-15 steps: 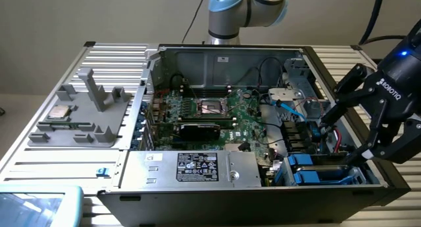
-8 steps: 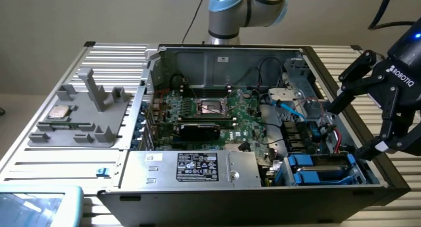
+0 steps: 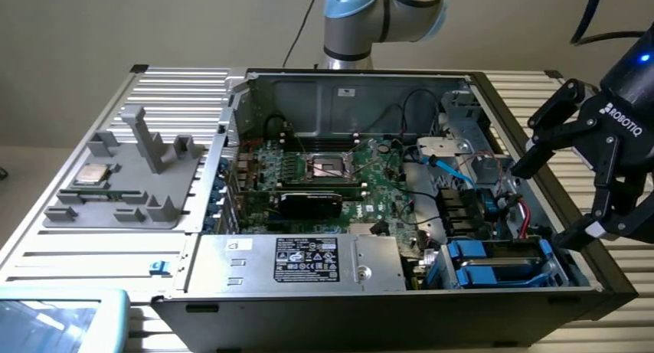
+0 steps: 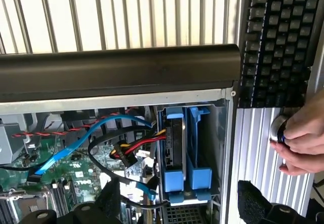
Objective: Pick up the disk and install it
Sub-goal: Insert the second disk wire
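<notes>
Black Robotiq gripper [image 3: 557,204] hangs with its jaws spread wide and nothing between them, at the open computer case's [image 3: 306,85] edge on the exterior view's right. One fingertip [image 3: 574,236] sits just above the near corner bay, the other [image 3: 526,165] higher up. Just below and beside the tool, the disk [image 3: 488,263] stands on edge in that corner bay, framed by its bright blue rails; in the wrist view it [image 4: 174,153] sits upright next to a second blue carrier [image 4: 198,150], apart from the black finger pads [image 4: 255,203]. Past the bay, blue, red and yellow cables [image 4: 119,143] lie over the green motherboard [image 3: 338,173]. Farther off, a grey power supply box [image 3: 296,263] fills the case's near side. Beyond the case wall a person's hand [image 4: 304,138] rests on the slatted table [image 4: 253,148], beside a black keyboard [image 4: 276,41]. Farthest from the tool, a grey fixture [image 3: 128,184] holds a small silver chip [image 3: 94,174].
</notes>
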{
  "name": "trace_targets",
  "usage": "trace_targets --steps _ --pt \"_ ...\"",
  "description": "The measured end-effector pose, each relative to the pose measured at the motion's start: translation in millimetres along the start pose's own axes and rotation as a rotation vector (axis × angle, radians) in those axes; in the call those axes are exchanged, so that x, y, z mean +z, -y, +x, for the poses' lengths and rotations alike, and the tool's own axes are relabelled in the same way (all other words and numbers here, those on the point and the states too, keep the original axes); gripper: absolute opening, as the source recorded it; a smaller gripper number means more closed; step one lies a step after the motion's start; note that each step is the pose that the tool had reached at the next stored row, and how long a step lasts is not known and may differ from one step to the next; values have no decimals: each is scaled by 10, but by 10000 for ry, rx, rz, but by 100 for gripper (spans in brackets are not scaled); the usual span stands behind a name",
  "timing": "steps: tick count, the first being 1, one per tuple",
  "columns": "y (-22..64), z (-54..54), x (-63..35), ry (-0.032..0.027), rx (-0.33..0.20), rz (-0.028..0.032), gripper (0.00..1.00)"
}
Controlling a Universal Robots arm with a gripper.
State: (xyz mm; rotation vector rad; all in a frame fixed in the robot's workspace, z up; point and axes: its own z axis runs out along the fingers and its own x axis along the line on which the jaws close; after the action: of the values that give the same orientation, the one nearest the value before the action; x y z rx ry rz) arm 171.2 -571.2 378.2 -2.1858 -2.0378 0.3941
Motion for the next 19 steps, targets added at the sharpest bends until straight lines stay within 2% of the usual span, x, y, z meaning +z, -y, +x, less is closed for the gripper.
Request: trace_targets --steps 1,15,17,19 --pt "8 0 2 -2 14 -131 99" --pt "13 0 4 -3 15 -139 99" --pt "53 9 14 2 22 -208 99" --pt "90 10 32 59 49 -312 99"
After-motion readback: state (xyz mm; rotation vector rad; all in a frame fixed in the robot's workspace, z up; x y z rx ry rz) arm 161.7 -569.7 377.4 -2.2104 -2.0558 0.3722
